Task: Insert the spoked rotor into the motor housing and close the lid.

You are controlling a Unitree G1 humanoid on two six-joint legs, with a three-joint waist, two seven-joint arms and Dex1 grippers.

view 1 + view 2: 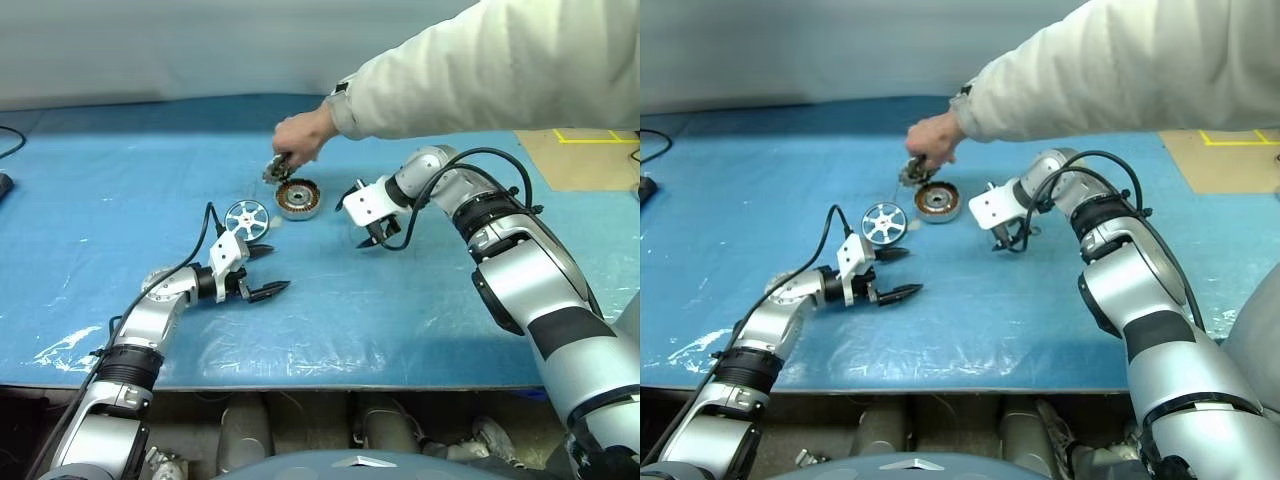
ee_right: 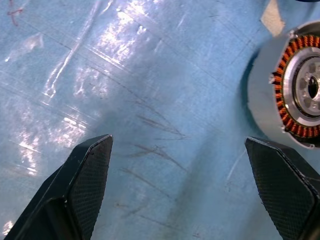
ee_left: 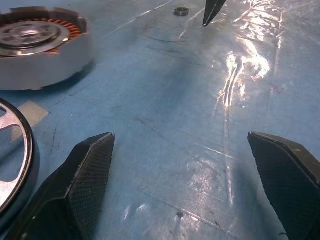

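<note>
— Silver spokes first: where's the rotor (image 1: 247, 217)?
— On its edge on the blue table (image 1: 120, 190), just left of the housing (image 1: 298, 198) and a little nearer the robot. It sits outside the housing, close beside it but not touching.
— And the housing?
— Upright on the table, copper winding ring and silver centre facing up. No lid on it.
— Anything gripped?
— No. The left gripper (image 1: 267, 272) hovers low over the table just in front of the rotor, fingers spread wide with nothing between them. In the left wrist view the rotor's rim lies right beside one finger (image 3: 85, 175).
— The right one?
— The right gripper (image 1: 1009, 243) is tilted down at the table to the right of the housing, fingers likewise spread and empty. In its wrist view the housing lies beyond one fingertip.
— Who else is there?
— A person's hand (image 1: 303, 135), in a pale sleeve (image 1: 480, 70), reaches in from the right and holds a small metal part (image 1: 275, 168) just behind the housing. What the part is, I can't tell.
— Anything loose?
— A small dark ring (image 3: 181, 11) on the table, past the housing in the left wrist view.
</note>
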